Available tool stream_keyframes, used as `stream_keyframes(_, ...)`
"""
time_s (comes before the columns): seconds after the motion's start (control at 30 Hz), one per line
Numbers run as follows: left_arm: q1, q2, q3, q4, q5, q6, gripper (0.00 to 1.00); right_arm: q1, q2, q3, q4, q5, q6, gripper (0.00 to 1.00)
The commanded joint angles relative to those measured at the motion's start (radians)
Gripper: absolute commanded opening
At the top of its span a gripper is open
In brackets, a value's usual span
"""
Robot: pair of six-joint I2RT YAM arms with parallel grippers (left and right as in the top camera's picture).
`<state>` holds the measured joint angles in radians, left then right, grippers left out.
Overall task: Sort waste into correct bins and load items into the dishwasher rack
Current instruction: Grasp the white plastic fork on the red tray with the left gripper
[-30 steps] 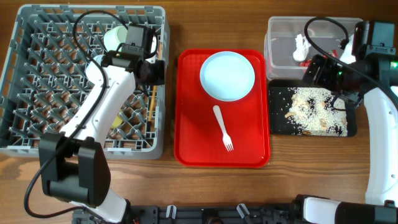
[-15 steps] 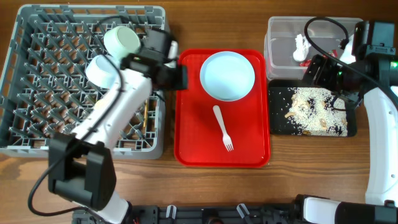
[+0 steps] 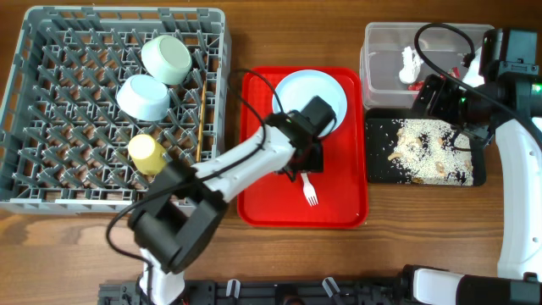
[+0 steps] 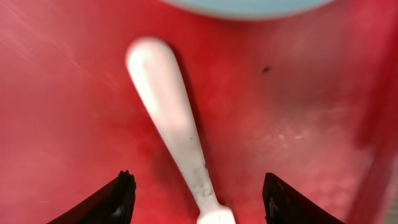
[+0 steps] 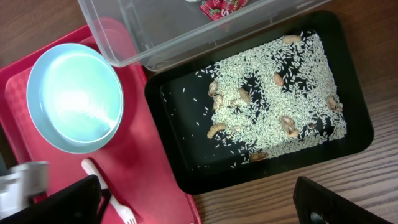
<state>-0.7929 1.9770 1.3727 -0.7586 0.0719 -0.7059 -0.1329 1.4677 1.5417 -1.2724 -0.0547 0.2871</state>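
The fork (image 3: 306, 182) is a plain white plastic one with a rounded handle end, a little scuffed near the neck. It lies flat on the red tray (image 3: 254, 203) in the middle of the wooden counter (image 3: 254, 254), tines toward the near edge, just below the round plate (image 3: 296, 97), which looks pale blue. The left gripper (image 4: 198, 190) hangs right over the fork's handle (image 4: 171, 106) with its jaws apart, one dark finger on each side and neither closed on it. At the counter's left end the grey rack (image 3: 127, 12) holds a cream-looking bowl (image 3: 166, 58), a pale blue bowl (image 3: 144, 96), a yellow cup (image 3: 146, 152) and thin chopsticks (image 3: 201, 119) along its right side. In the far right corner the clear tub (image 3: 381, 51) has a red wrapper (image 3: 415, 83) and a white scrap (image 3: 409, 61) in it. Just in front of it the black tray (image 5: 348, 143) is strewn with rice (image 5: 273, 81) and a few brownish bits. The right gripper (image 3: 432, 97) hovers over that spot, fingers spread wide, holding nothing.
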Motion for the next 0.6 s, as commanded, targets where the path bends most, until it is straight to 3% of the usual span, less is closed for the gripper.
stream_keyframes(0.0,-0.029,0.071,-0.002,0.001,-0.021,-0.062,0.61,-0.002,0.001,0.003,-0.005,0.01,0.001,1.0)
stream_keyframes(0.1,-0.03,0.086,-0.002,-0.002,-0.017,-0.062,0.27,-0.002,0.001,0.003,-0.005,0.01,0.001,1.0)
stream_keyframes(0.13,-0.03,0.086,-0.002,-0.002,-0.017,-0.062,0.22,-0.002,0.001,0.003,-0.005,0.01,0.001,1.0)
stream_keyframes(0.37,-0.026,0.086,-0.002,-0.006,-0.018,-0.062,0.04,-0.002,0.001,0.003,-0.005,0.01,0.001,1.0)
stream_keyframes(0.57,0.01,0.076,-0.001,-0.033,-0.018,-0.061,0.04,-0.002,0.001,0.003,-0.005,0.01,0.001,1.0)
